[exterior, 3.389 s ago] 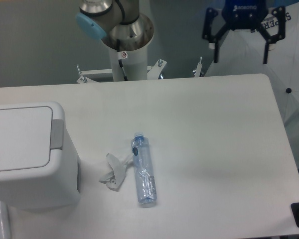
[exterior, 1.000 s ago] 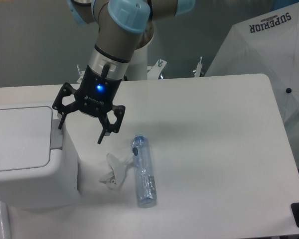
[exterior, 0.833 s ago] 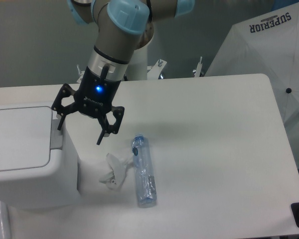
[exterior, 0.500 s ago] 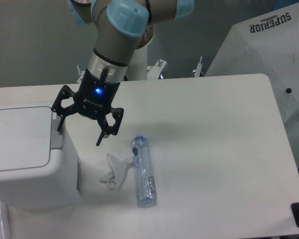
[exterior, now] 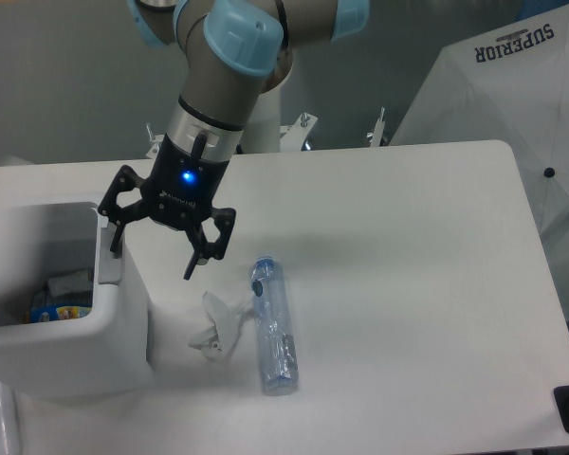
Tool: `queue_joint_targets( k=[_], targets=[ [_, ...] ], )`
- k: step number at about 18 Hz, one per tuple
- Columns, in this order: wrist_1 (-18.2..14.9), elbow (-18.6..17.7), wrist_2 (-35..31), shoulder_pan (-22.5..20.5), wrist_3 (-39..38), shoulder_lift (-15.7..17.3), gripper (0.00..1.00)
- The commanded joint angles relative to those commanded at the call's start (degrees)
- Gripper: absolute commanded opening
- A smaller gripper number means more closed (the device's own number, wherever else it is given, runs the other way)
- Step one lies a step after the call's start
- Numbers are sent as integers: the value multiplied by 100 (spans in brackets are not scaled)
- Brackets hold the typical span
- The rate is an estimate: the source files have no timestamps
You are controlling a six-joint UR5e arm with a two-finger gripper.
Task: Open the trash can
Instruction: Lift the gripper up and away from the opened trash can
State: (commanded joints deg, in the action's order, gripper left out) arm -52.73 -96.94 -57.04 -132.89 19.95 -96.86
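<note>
The trash can (exterior: 62,327) sits at the near left of the table (exterior: 408,284), and every other place here is given from it. Its top stands open: the flat lid is out of sight, and inside the white walls some packaging shows, a blue and yellow wrapper and a pale crumpled piece. Just to its right, near the front, a scrap of crumpled white wrapper (exterior: 216,330) lies on the table, and beside that, a little farther right, a clear plastic bottle (exterior: 273,324) lies on its side with its cap pointing away from the viewer. Above the can's right edge hangs the gripper (exterior: 152,256), jaws spread wide and holding nothing; one fingertip (exterior: 115,245) is down against the grey push strip (exterior: 104,265) on that edge, the other hangs in the air above the wrapper. That placing suits pressing the strip to release the lid, so the opening looks done. Beyond, the arm's base (exterior: 251,114) rises behind the table's far edge.
</note>
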Motion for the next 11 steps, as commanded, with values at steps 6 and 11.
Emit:
queue_joint_targets(
  k=[6, 11],
  targets=[
    [44, 403, 0, -18, 44, 53, 100],
    [44, 1150, 0, -438, 70, 53, 100]
  ],
)
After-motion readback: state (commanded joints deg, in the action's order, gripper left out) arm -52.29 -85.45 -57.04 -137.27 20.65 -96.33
